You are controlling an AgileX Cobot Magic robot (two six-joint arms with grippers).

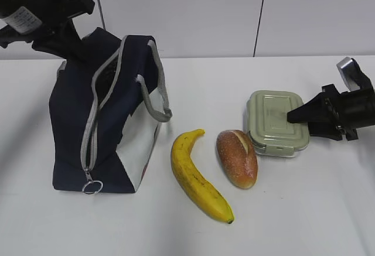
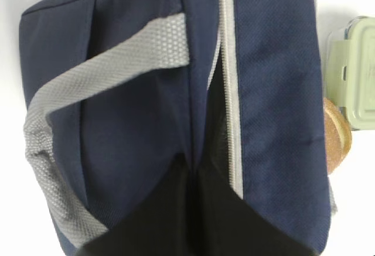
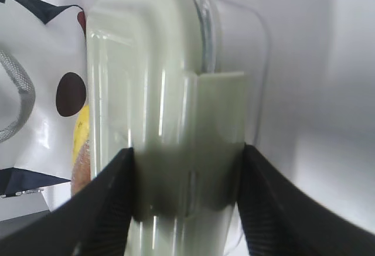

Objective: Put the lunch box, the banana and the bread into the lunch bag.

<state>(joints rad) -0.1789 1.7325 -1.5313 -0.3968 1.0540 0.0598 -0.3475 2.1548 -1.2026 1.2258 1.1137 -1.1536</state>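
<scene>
While the navy fabric lunch bag (image 1: 99, 115) lies at table left with its grey zipper parted, the curved yellow banana (image 1: 198, 177), the crusty oval bread (image 1: 237, 157) and the ridged sage-lidded lunch box (image 1: 275, 122) sit in a row to its right.

Left wrist: woven grey strap (image 2: 53, 127), dark slit; left gripper (image 1: 44, 13) finger state cannot tell.

Right wrist: right gripper (image 3: 184, 203) fingers (image 3: 105, 209) pinch the lunch box at its clip latch.

Matte black angular right end effector (image 1: 302, 117), black wrist, white label on left arm (image 1: 23, 17)
</scene>
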